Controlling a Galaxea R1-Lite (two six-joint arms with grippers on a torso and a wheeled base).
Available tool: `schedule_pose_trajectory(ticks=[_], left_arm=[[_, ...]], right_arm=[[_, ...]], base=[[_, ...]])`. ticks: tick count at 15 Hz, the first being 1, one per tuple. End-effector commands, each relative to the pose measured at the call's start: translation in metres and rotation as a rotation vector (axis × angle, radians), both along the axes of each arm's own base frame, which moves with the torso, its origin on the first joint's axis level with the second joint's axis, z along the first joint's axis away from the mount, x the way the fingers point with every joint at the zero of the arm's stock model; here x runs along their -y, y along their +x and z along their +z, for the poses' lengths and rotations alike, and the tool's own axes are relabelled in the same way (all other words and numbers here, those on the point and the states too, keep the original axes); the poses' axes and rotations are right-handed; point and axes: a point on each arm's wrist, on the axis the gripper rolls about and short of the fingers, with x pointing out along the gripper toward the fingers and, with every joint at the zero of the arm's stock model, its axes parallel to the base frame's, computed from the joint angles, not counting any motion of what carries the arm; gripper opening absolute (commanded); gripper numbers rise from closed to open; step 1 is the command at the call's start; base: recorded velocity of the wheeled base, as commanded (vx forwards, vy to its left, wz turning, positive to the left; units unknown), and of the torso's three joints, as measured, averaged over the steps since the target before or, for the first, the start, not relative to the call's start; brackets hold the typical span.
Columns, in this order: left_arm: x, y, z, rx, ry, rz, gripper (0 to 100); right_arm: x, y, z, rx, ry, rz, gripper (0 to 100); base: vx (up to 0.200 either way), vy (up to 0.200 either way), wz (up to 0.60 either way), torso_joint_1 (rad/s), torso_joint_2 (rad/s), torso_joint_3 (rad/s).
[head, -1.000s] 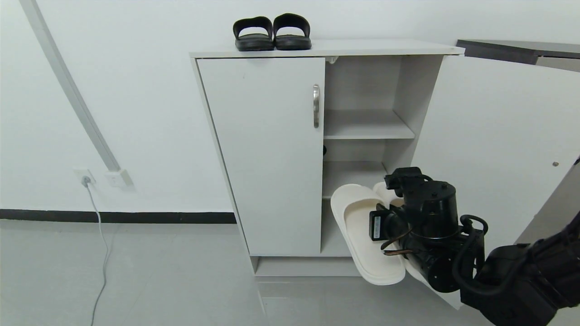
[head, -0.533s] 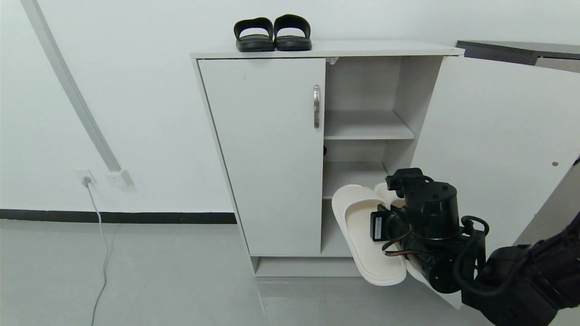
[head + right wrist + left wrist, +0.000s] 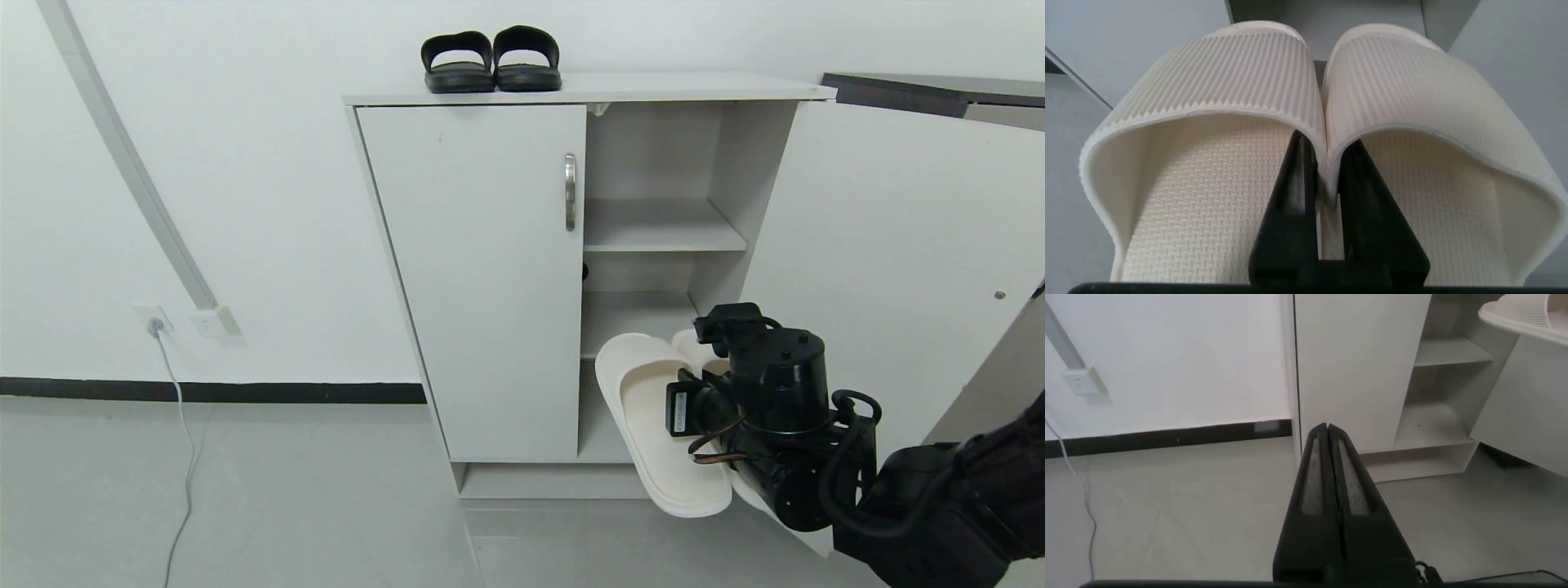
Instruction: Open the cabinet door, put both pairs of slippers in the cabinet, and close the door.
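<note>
The right arm (image 3: 939, 506) comes in from the near right, its wrist (image 3: 775, 384) low in the scene and angled up to the far left. The right gripper (image 3: 1323, 175) is clamped on the touching inner edges of the pale slippers (image 3: 1208, 163), one finger (image 3: 1290, 196) inside each. The left gripper (image 3: 1327, 482) points far and slightly down, its fingers pressed flat together with nothing between them.

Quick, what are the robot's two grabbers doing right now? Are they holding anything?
Left gripper: closed, holding nothing.
Right gripper: closed on the white slippers, pinching both by their inner edges.
</note>
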Motion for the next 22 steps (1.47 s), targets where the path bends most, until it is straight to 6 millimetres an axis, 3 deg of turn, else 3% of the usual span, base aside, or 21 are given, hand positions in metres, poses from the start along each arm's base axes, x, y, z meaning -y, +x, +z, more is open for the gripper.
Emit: schedule_pose_trajectory(ticks=[1, 5, 14, 22], left_arm=[[0.000, 0.000, 0.000, -0.003, -0.002, 0.000, 0], [0.000, 0.000, 0.000, -0.003, -0.002, 0.003, 0], [0.000, 0.000, 0.000, -0.002, -0.003, 0.003, 0], [0.000, 0.000, 0.000, -0.002, -0.006, 0.006, 0]], right_arm=[[-0.003, 0.003, -0.006, -0.010, -0.007, -0.003, 0], [-0.007, 0.008, -0.006, -0.006, 0.014, -0.012, 0], [-0.017, 0.021, -0.023, -0.027, -0.009, -0.046, 0], [-0.052, 0.023, -0.050, -0.053, 0.002, 0.017, 0]], base=[[0.000, 0.000, 0.00, 0.000, 0.00, 0.000], [0.000, 0.000, 0.00, 0.000, 0.00, 0.000], [0.000, -0.178, 0.00, 0.004, 0.00, 0.002], [0.000, 0.000, 0.00, 0.000, 0.00, 0.000]])
